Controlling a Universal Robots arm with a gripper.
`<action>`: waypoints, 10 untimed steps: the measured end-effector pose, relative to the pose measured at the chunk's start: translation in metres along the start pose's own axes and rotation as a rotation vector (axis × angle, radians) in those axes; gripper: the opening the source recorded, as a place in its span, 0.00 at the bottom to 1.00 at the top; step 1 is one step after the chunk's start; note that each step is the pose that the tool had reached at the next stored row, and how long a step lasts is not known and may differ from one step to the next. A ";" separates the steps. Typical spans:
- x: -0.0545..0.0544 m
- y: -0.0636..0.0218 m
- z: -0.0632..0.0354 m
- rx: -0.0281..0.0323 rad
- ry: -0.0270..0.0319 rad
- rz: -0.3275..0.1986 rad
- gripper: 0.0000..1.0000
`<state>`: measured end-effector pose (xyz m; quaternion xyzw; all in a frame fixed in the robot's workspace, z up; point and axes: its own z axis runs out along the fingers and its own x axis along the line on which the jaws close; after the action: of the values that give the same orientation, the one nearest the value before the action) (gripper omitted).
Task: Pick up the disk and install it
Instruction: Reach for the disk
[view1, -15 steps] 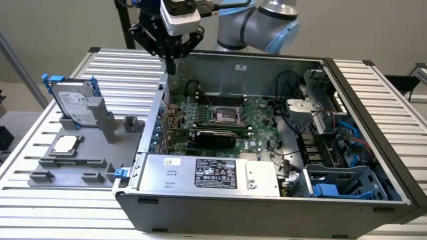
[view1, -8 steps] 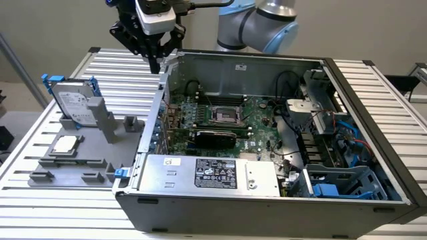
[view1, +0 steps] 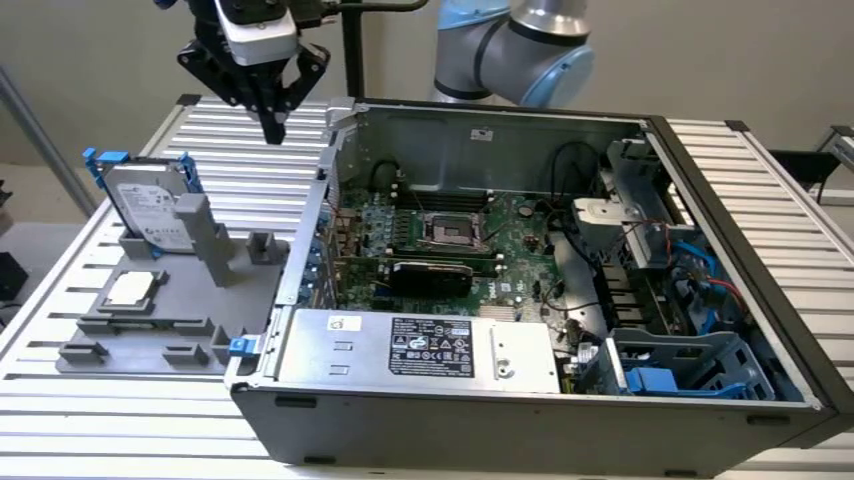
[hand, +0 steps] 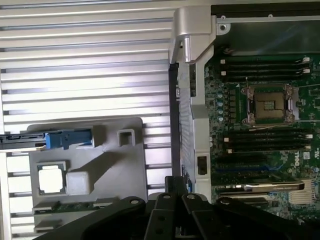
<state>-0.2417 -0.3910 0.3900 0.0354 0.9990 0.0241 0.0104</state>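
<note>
The closed jaws hung empty at eleven o'clock, over the slatted desk (view1: 240, 140); the disk (view1: 144, 205) stood upright in a grey holder (view1: 187, 290) at nine o'clock.

Metal disk (view1: 147, 210), ribbed metal table (view1: 114, 415)

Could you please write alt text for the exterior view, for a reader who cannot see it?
A robot arm's black claw, shut and empty, hangs above the slatted table beside an open computer case. At the exterior view's left, the blue-framed disk stands upright in a grey holder, untouched.
</note>
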 end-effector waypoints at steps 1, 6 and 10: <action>0.004 0.0003 0.0000 0.0000 0.0000 0.000 0.11; 0.027 0.0020 -0.0001 0.0001 0.0001 0.000 0.11; 0.046 0.0034 -0.0001 0.0001 0.0001 0.000 0.11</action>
<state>-0.2869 -0.3844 0.3894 0.0354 0.9990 0.0240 0.0103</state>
